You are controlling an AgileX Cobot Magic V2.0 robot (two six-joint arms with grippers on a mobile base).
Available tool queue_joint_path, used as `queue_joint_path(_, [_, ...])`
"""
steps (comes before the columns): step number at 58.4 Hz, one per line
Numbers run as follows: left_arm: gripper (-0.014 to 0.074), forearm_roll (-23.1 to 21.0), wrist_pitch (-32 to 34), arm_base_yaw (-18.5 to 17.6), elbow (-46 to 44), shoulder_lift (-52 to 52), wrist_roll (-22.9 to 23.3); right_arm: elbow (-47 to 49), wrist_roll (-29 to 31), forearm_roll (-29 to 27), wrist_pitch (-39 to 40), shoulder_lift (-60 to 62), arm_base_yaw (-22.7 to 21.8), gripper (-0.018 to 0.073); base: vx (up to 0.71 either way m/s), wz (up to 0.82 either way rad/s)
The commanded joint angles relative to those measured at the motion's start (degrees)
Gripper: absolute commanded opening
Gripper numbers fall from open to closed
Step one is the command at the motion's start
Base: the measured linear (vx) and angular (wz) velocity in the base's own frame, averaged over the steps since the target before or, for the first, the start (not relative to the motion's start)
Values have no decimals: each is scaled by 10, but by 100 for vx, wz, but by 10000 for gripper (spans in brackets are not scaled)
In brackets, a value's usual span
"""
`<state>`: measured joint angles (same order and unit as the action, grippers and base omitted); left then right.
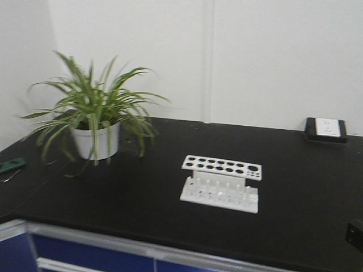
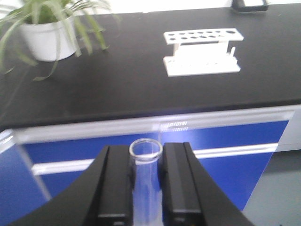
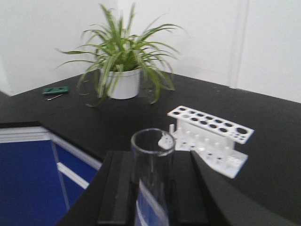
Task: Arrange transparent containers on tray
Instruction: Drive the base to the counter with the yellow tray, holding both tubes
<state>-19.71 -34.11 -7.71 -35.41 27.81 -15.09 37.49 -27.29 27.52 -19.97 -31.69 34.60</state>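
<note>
1. Risk, slip: the slim tube [image 2: 145, 186] is smooth glass pinched only along its sides. Any tilt or jolt could let it slide out through the fingers. Likelihood is a judgement, not observed.
2. Risk, breakage: in the left wrist view the left claw [image 2: 146, 157] sits short of the table [image 1: 142, 192] edge, in front of the blue cabinet front [image 2: 235, 141]. A tube dropped here would probably miss the table and shatter.
3. Risk, collision: the white rack [image 1: 222, 183] stands at 4 o'clock from the plant pot [image 1: 95, 140] and in the forward line of both wrist views. A low carry could knock it.
4. Risk, target: the tray appears in no view, so the set-down spot cannot be judged and a blind approach may misplace the glass.
5. Left claw: closed on the slim tube, with one black finger [image 2: 113, 183] on each side. The tube mouth is level with the fingertips, at 6 o'clock in that view. The claw points toward the table.
6. Right claw [image 3: 153, 160]: closed on the wide tube [image 3: 151, 188], whose mouth stands clear of the fingertips. It points at the table corner, with the rack at 2 o'clock.
7. Only a black piece of the right arm shows in the front view.
</note>
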Motion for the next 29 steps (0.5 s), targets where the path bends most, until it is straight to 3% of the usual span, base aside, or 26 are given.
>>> queue_joint_path(1, [2,-14,45,-3,-20,1,0,16,5,10,42,-1,-1,-13,-35,40])
queue_joint_path(29, [2,-14,45,-3,-20,1,0,16,5,10,42,-1,-1,-13,-36,42])
